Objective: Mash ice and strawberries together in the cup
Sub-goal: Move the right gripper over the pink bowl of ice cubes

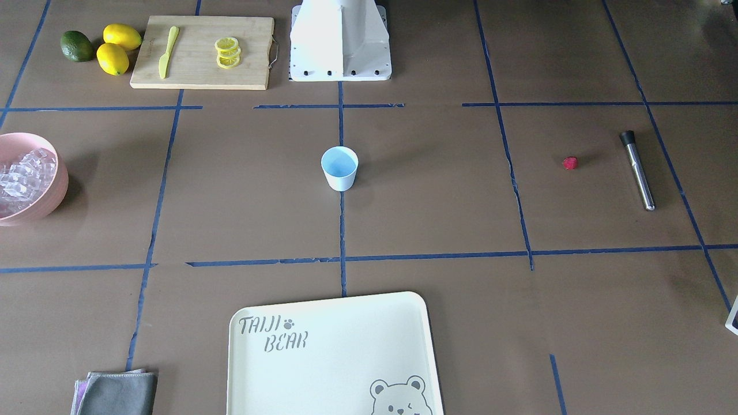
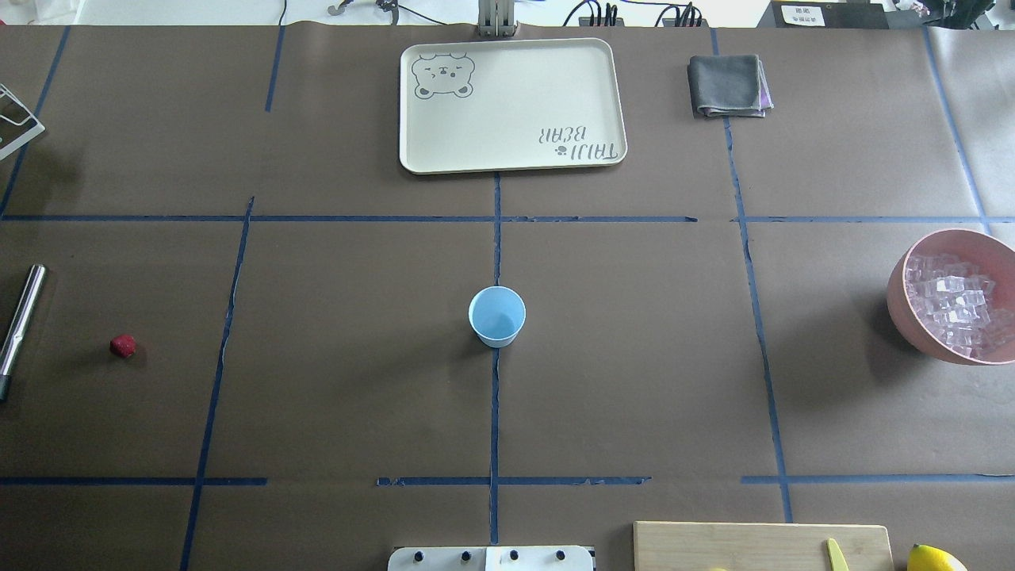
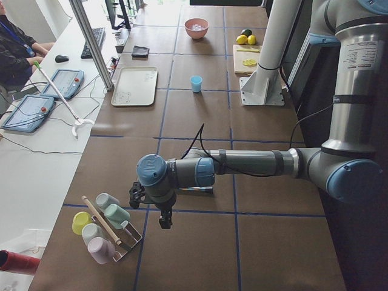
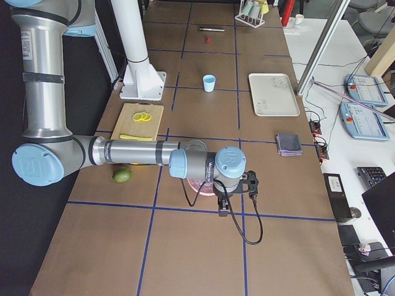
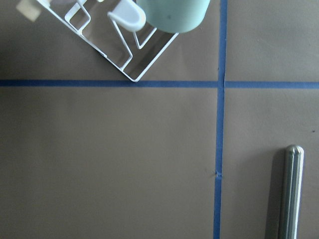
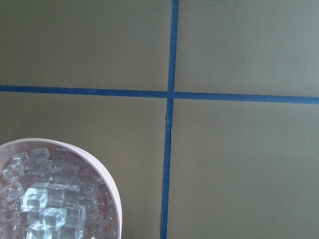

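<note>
Cup (image 2: 497,317) sits centrally, strawberry (image 2: 122,346) well apart.

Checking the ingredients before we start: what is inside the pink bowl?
Clear ice cubes, heaped together, fill the pink bowl. Nothing else shows among them. The bowl's bottom and anything beneath the top cubes are covered by the pile.

Glossy metal muddler (image 1: 639,173), glassy ice (image 1: 23,176), matt plastic cup (image 1: 339,168)
</note>
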